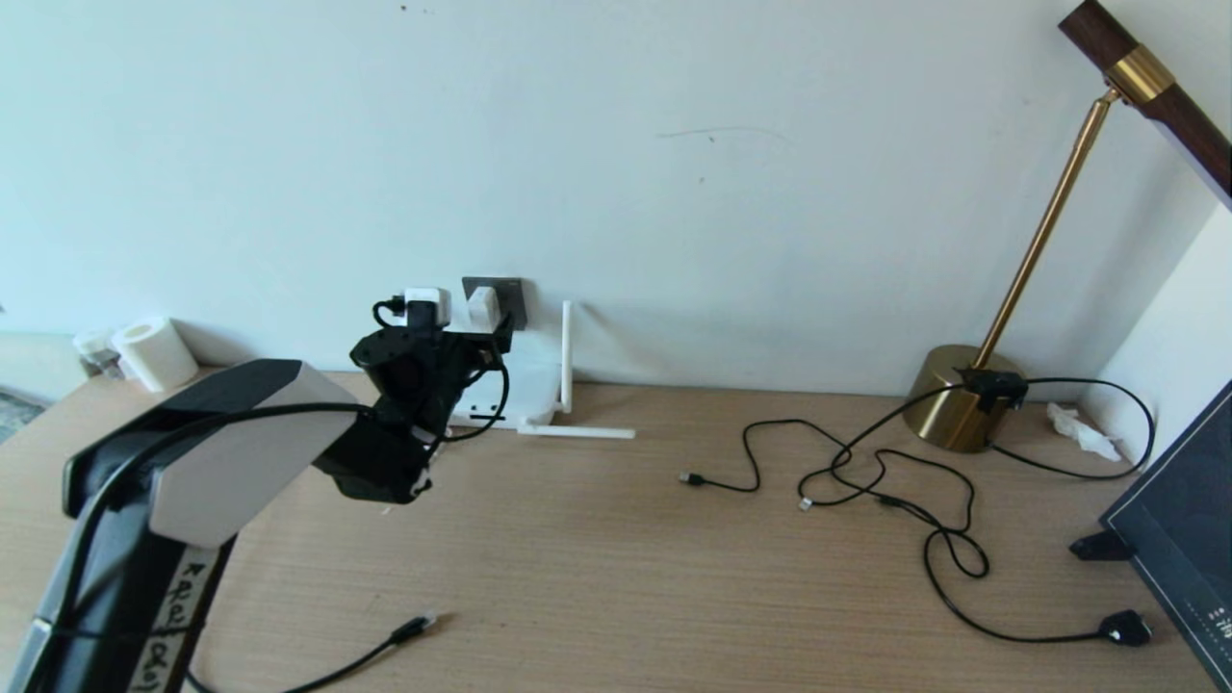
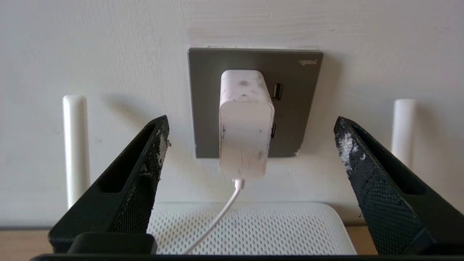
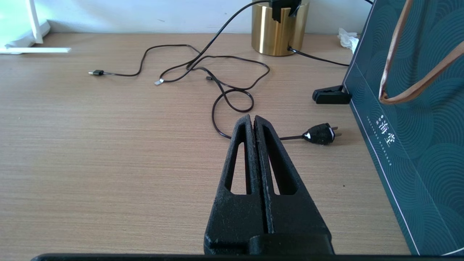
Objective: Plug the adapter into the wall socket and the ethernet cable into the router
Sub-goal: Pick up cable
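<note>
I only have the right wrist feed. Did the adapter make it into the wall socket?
Observer: Yes. In the left wrist view the adapter sits plugged into the wall socket, its white cord hanging down over the router.
Operator: Left claw on it?
Observer: No. The left claw is open, one finger on each side of the adapter, neither touching.
Operator: Ethernet cable?
Observer: Head view shows the ethernet cable lying on the desk near the front edge, plug end loose, not in the router.
</note>
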### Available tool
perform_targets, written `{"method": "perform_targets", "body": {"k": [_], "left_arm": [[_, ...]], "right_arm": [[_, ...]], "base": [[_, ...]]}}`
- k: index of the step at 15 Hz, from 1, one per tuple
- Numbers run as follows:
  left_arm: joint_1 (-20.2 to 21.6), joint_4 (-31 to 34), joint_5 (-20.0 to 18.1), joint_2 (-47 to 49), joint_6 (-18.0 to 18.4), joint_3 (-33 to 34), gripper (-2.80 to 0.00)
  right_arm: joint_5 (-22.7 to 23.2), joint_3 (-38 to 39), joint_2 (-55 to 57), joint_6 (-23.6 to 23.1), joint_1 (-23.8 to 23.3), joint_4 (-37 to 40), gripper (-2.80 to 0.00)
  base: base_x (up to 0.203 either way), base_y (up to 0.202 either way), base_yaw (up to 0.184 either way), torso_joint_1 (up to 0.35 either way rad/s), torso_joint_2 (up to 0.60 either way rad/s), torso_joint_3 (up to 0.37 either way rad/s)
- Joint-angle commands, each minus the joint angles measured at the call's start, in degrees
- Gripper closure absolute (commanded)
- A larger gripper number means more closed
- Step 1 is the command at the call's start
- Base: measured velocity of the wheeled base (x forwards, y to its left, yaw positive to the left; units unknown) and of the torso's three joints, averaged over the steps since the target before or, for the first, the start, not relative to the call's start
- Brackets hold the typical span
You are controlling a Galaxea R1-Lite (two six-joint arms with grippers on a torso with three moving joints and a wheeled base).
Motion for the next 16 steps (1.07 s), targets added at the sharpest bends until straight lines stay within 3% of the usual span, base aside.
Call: {"method": "perform_targets", "body": {"k": [1, 5, 10, 11, 14, 16], "left_arm": [[-0.1, -1.9, 0.0, -3.2, 0.0, 4.8, -2.8], [-0.1, -6.5, -1.2, -13.0, 0.2, 23.5, -2.8], [0.5, -4.7, -8.5, -37.1, 2.5, 48.4, -2.74], [0.7, -3.2, -10.3, -41.4, 3.2, 52.7, 0.0], [1.2, 6.1, -14.2, -53.3, 7.0, 60.5, 0.0], [1.6, 23.4, -15.7, -62.2, 10.8, 62.0, 0.0]], "right_arm": [[0.0, 0.0, 0.0, 0.0, 0.0, 0.0, 0.0], [0.0, 0.0, 0.0, 0.0, 0.0, 0.0, 0.0], [0.0, 0.0, 0.0, 0.0, 0.0, 0.0, 0.0], [0.0, 0.0, 0.0, 0.0, 0.0, 0.0, 0.0], [0.0, 0.0, 0.0, 0.0, 0.0, 0.0, 0.0], [0.0, 0.0, 0.0, 0.0, 0.0, 0.0, 0.0]], "base": [[0.0, 0.0, 0.0, 0.0, 0.0, 0.0], [0.0, 0.0, 0.0, 0.0, 0.0, 0.0], [0.0, 0.0, 0.0, 0.0, 0.0, 0.0], [0.0, 0.0, 0.0, 0.0, 0.0, 0.0], [0.0, 0.0, 0.0, 0.0, 0.0, 0.0], [0.0, 0.0, 0.0, 0.0, 0.0, 0.0]]}}
